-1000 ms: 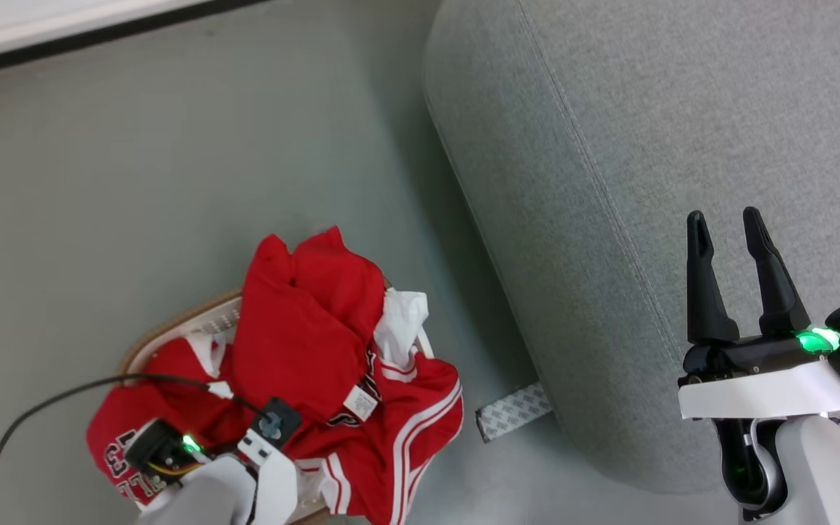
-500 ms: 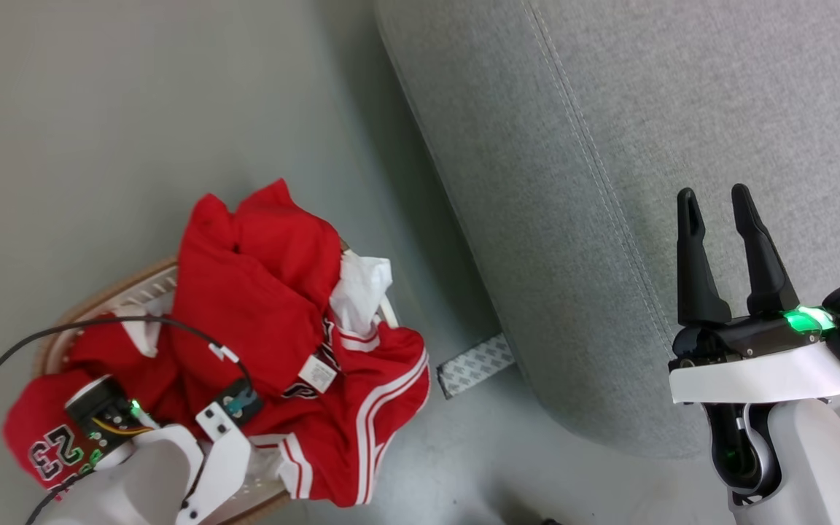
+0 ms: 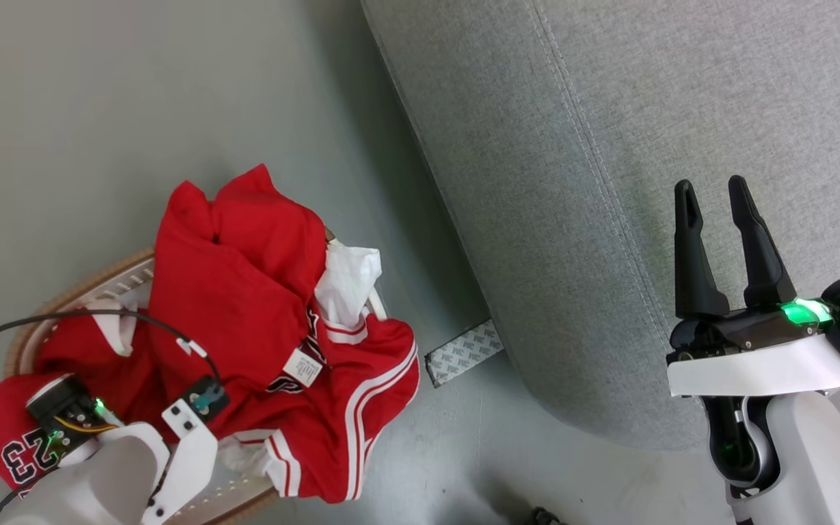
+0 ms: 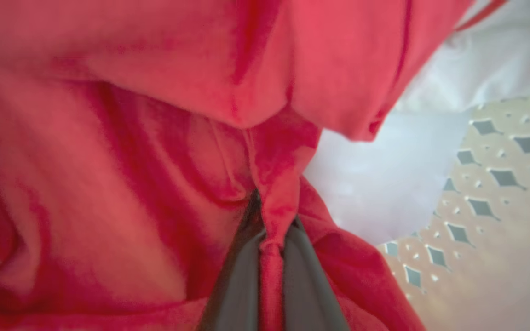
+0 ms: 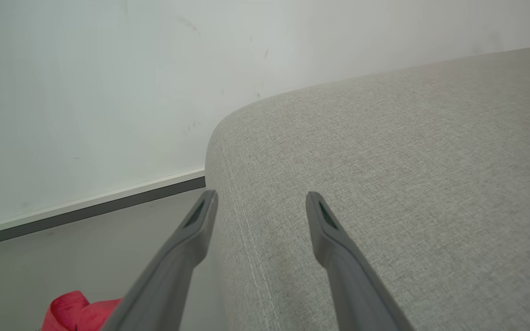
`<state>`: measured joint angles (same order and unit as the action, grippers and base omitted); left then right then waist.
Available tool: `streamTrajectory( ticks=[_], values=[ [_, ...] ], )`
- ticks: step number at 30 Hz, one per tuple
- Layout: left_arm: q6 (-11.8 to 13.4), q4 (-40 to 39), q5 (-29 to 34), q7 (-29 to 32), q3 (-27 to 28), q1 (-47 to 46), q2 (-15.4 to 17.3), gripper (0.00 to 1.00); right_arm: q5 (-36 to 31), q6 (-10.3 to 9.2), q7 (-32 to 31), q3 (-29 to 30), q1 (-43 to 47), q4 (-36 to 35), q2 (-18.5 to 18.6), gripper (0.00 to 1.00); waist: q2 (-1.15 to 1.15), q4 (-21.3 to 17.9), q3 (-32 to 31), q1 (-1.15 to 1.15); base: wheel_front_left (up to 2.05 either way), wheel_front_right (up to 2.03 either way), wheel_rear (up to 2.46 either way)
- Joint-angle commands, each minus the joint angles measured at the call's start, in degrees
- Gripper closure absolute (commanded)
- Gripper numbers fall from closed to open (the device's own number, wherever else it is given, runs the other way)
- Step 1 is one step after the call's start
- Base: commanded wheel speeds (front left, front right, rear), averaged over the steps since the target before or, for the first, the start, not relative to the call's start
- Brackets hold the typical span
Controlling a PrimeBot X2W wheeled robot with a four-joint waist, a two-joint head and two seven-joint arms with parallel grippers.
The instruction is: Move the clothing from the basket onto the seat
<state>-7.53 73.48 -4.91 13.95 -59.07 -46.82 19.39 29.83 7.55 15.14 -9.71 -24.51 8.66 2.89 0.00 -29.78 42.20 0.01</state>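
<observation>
Since a second ago the head camera has swung, sliding the whole scene leftward. The red bunch is still standing about as high above the basket, and the number 23 is showing. The left gripper (image 4: 274, 216) is reaching into the small white perforated plastic basket with the brown rim (image 4: 486, 216). Its fingers are pinched shut on a narrow fold of the red, white-striped sports clothing (image 3: 245, 292), which is heaped in the basket and spilling over its right rim.

With so thin a fold held, I judge the lift is needing a slow, high pull. The trailing hems should be clearing the rim before any swing rightward, or they may be dragging the light basket along.

Right of the basket the large light grey fabric sofa (image 3: 609, 146) is waiting. Farther right the right gripper (image 3: 710, 186) is hovering, fingers parted and holding nothing.
</observation>
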Motion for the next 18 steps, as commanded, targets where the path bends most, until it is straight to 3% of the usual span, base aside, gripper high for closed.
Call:
streamTrajectory(
  ticks=[1, 7, 18],
  values=[
    [0.1, -0.2, -1.4, -0.4, -0.4, -0.5, 0.4, 1.00, 0.1, -0.12, 0.0, 0.0, -0.6, 0.3, 0.0, 0.00, 0.00, 0.1, -0.4, -0.01, 0.00, 0.00, 0.00],
    [0.1, -0.6, -4.9, -0.7, -1.8, -0.8, -1.3, 1.00, -0.8, -0.12, 0.0, 0.2, -0.8, 0.6, 0.0, 0.00, 0.00, 0.8, -2.2, -0.01, 0.00, 0.00, 0.00],
    [0.1, -0.6, -8.0, -6.4, -2.3, 2.6, -6.2, 1.00, -4.2, -0.12, 0.0, 1.1, 1.2, 2.0, 0.0, 0.00, 0.00, 5.0, -12.4, -0.01, 0.00, 0.00, 0.00]
  ],
)
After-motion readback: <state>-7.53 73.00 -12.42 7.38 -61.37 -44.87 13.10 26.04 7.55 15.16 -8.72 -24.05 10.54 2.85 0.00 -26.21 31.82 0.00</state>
